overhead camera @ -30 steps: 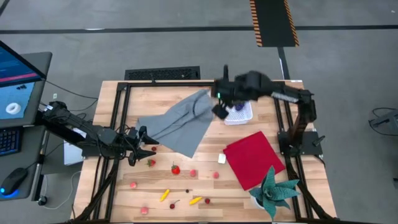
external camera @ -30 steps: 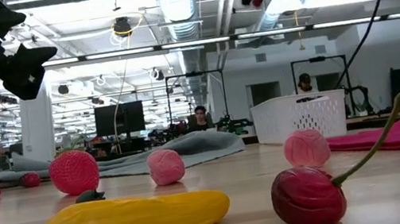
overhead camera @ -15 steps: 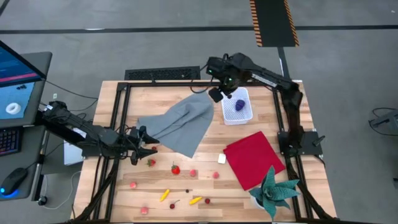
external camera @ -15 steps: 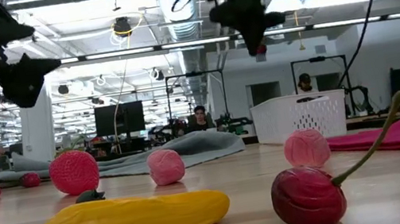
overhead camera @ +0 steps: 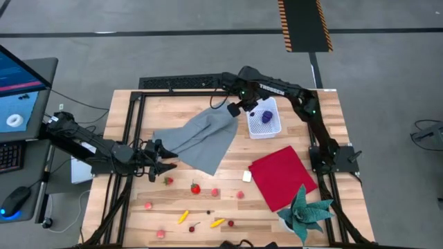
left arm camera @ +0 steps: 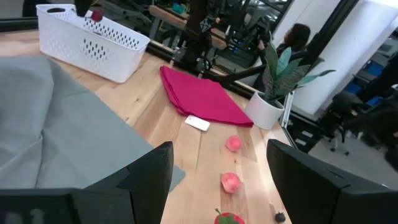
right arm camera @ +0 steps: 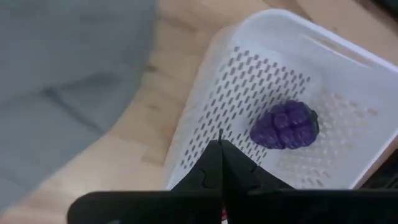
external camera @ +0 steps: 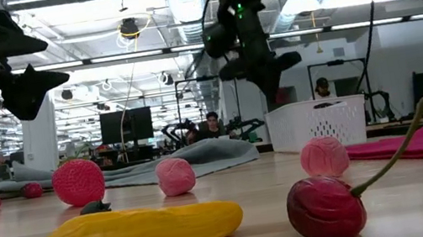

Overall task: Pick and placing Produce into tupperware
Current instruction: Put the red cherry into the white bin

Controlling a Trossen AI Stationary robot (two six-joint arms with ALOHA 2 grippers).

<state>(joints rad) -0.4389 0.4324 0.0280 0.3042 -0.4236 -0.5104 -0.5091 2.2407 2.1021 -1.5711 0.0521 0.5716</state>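
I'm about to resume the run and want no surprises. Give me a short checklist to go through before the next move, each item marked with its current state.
1. Tupperware upright on the table: ok.
2. Purple grape bunch lies inside it: ok.
3. Right end effector shut, over the tub's edge: ok.
4. Small red item seen at its tip; whether it is held: cannot tell.
5. Left end effector open, beside the grey cloth: ok.
6. Produce remaining on the table, such as the strawberry: not ok, task unfinished.
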